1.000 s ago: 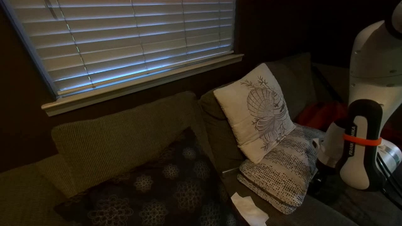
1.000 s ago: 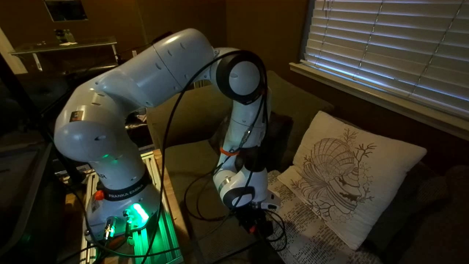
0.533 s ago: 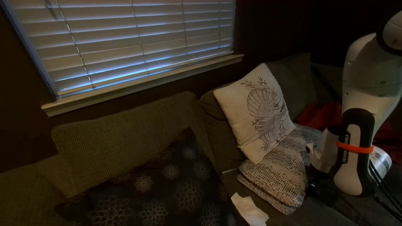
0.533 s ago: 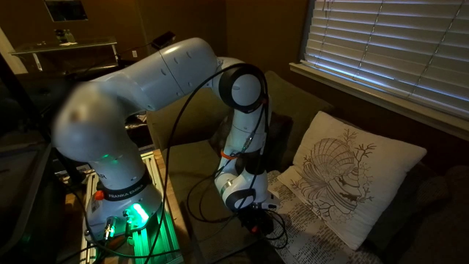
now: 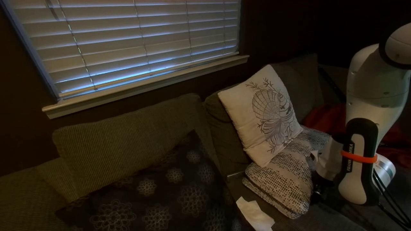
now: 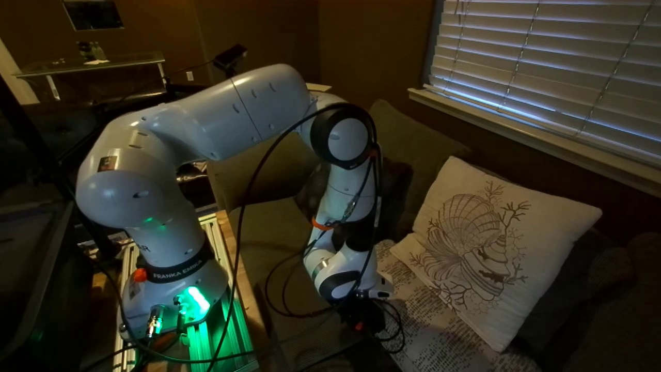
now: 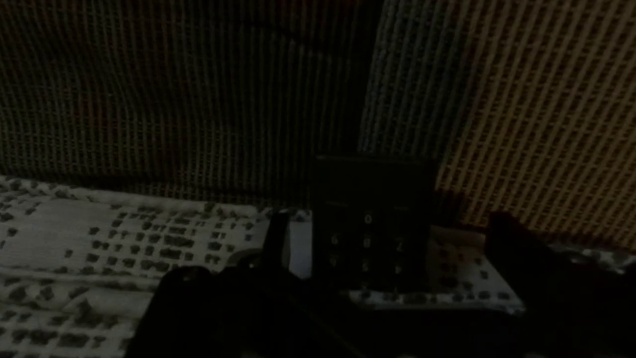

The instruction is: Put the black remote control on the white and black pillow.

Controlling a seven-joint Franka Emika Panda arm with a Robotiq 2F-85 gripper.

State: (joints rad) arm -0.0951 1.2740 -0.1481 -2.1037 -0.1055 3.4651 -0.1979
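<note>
The black remote control (image 7: 370, 194), with pale number keys, stands out in the dark wrist view between the two fingers. My gripper (image 7: 389, 221) is open, with pillow showing between the remote and each finger. The remote overlaps the white and black pillow (image 7: 169, 238); I cannot tell whether it lies flat or tilted on it. In the exterior views this speckled pillow (image 5: 279, 176) (image 6: 439, 325) lies on the sofa, and my gripper (image 5: 321, 192) (image 6: 361, 315) is low at its edge. The remote is hidden in both exterior views.
A cream shell pillow (image 5: 266, 115) (image 6: 490, 248) leans on the backrest, touching the speckled pillow. A dark dotted pillow (image 5: 160, 195) and a white paper (image 5: 255, 213) lie nearby. Loose black cables (image 6: 397, 325) hang round the gripper. Ribbed sofa fabric (image 7: 546, 114) rises behind the remote.
The arm has lowered, and the hand has moved slightly down and left in an exterior view, closer over the speckled pillow's edge. The pillows have not moved.
</note>
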